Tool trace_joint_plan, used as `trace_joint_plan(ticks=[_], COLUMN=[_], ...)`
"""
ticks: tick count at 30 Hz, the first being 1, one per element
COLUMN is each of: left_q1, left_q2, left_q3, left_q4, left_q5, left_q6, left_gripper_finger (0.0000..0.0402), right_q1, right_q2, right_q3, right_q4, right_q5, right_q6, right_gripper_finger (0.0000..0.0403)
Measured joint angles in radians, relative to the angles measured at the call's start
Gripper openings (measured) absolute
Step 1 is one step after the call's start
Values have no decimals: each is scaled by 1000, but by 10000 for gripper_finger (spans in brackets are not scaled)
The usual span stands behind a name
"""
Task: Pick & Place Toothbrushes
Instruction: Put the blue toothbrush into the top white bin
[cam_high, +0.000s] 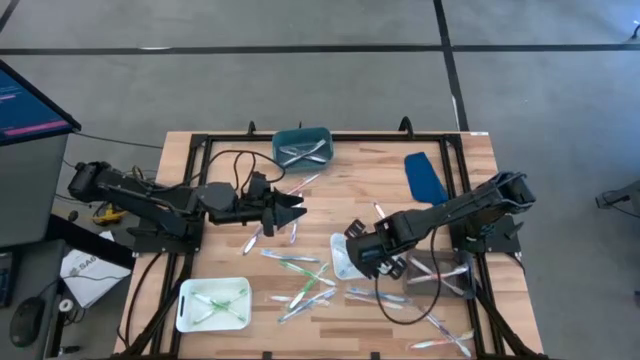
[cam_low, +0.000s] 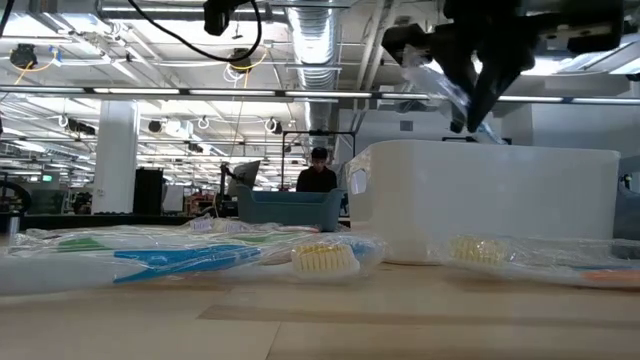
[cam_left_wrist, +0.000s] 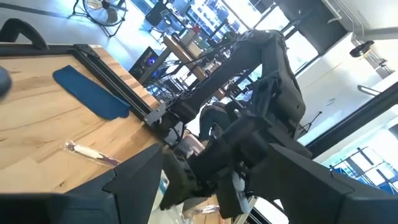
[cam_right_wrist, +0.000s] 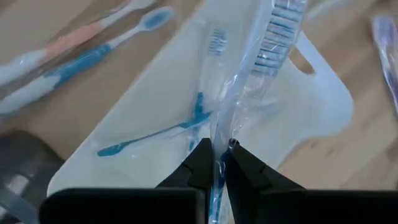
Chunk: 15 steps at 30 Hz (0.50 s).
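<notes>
Wrapped toothbrushes (cam_high: 305, 272) lie scattered over the near half of the table. My right gripper (cam_right_wrist: 216, 163) is above the small white tray (cam_right_wrist: 311, 93) and is shut on a blue-handled toothbrush in a clear wrapper (cam_right_wrist: 273, 34). Another blue toothbrush (cam_right_wrist: 155, 134) lies flat inside that tray. In the low view the right gripper (cam_low: 478, 75) hangs above the tray (cam_low: 490, 200). My left gripper (cam_high: 292, 212) hovers open over the table's middle, left of the right arm, holding nothing. One toothbrush (cam_left_wrist: 93, 152) lies ahead of it. My right gripper pinches the wrapped toothbrush between its two fingers on the blue handle (cam_right_wrist: 219, 146), wrapper included. The fingers come from above, slanting down. The toothbrush is lifted clear over the white tray, running on past the fingertips with its bristle head (cam_right_wrist: 277, 31) at the far end.
A teal tray (cam_high: 303, 147) with toothbrushes sits at the far edge, and a white tray (cam_high: 213, 303) holding green ones sits near left. A blue flat piece (cam_high: 425, 178) lies far right. A black frame (cam_high: 200, 150) borders the table. A person (cam_low: 318, 172) stands far behind.
</notes>
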<state>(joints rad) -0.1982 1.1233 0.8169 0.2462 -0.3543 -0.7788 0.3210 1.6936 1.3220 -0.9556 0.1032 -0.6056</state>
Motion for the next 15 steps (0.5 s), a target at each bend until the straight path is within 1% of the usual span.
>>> trace_joint_plan(ticks=[4,6,8,11,15], left_q1=[0,0,0,0,0], left_q2=[0,0,0,0,0], left_q3=[0,0,0,0,0], left_q4=[0,0,-1,-3,-5], left_q5=[-6,-6,-6,-6,-16], left_q6=[-13,-13,-13,-13,-11], left_gripper_finger=[282,282,282,282,282], right_q1=[26,45,62,69,57], right_q2=[0,7,15,26,53], right_q3=[-34,-37,-37,-34,-39], right_q4=[52,86,123,141,88], right_q5=[2,3,9,51,63], right_q6=[-74,-73,6,181,218], right_gripper_finger=[22,23,25,24,24])
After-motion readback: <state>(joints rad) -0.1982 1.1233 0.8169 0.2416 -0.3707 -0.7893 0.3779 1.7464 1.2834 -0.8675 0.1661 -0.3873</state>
